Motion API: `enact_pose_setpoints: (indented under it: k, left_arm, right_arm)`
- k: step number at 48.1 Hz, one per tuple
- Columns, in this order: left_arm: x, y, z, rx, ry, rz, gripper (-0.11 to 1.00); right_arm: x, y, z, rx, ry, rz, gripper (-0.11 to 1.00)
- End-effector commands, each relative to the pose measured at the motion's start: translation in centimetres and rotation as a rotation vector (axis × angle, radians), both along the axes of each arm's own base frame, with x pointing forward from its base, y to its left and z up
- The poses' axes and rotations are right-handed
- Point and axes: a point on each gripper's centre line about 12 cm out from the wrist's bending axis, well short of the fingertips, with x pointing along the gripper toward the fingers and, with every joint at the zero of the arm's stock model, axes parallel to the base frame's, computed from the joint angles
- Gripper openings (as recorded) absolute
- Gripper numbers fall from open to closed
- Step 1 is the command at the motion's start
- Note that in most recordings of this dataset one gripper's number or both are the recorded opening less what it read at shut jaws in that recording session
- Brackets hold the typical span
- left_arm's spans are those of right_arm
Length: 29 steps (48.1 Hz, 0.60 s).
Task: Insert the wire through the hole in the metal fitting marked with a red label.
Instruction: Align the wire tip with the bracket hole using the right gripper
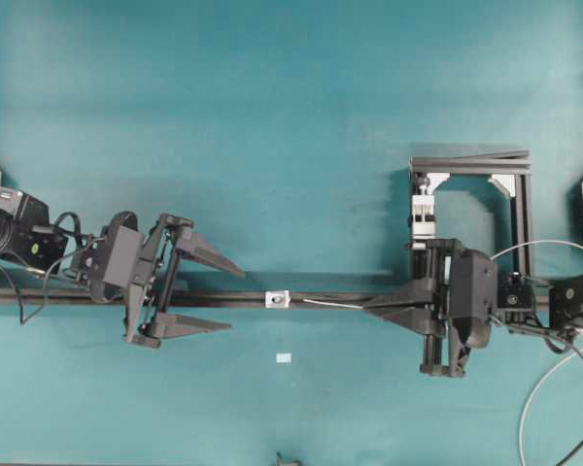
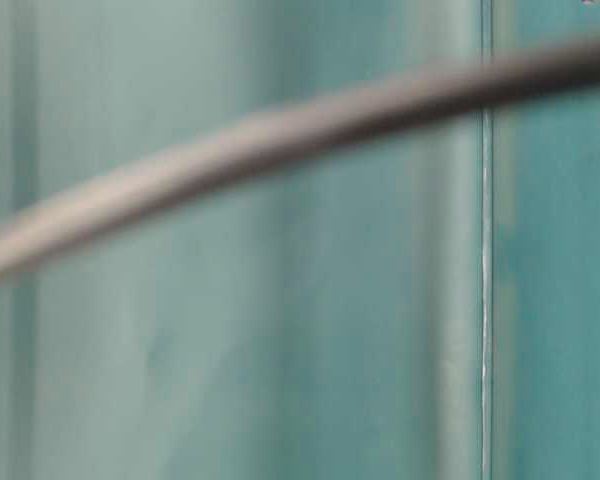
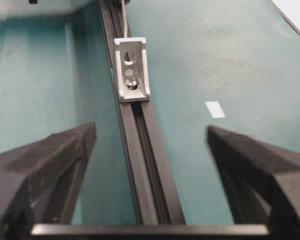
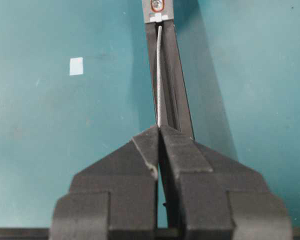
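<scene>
The right gripper is clenched hard on the wire, its two black jaws pressed together with the thin silver strand sticking straight out ahead of them along the black rail. From the right wrist view the wire's tip sits just short of the metal fitting, close under the red-ringed hole, but I cannot tell whether it has entered at all; from overhead the tip looks a little apart from the small silver block, so I would judge the threading not yet done. The fitting itself sits on the rail about midway between the two arms, and in the left wrist view I see its other face with its holes, and a thin strand behind it. The left gripper hangs over the rail on the far side of the fitting, jaws apart and grasping nothing, one on each side of the rail. So the wire is picked up and lined up; pushing it through, and perhaps catching it on the left, is what remains.
</scene>
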Motion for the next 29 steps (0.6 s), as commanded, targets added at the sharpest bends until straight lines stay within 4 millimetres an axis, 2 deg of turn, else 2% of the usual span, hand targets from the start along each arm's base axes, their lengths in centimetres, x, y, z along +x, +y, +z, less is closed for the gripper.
enact_pose_setpoints:
  k: [1,5,8,29]
  left_arm:
    - [0.17,-0.34,0.76,-0.002,-0.033,-0.013,0.34]
    - [0.15,-0.44,0.86,0.003,-0.037,-0.017,0.15]
    - [0.10,-0.47,0.89,0.004,-0.037,-0.019,0.08]
    - [0.37,-0.56,1.05,0.001,-0.046,-0.019,0.09]
  right_arm:
    - [0.47,0.37,0.76,0.014,-0.035,-0.003,0.00]
    - [0.50,0.35,0.83,0.014,-0.040,-0.004,0.00]
    - [0.55,0.36,0.89,0.014,-0.045,-0.005,0.00]
    - [1.00,0.23,0.41,0.003,-0.043,-0.017,0.00]
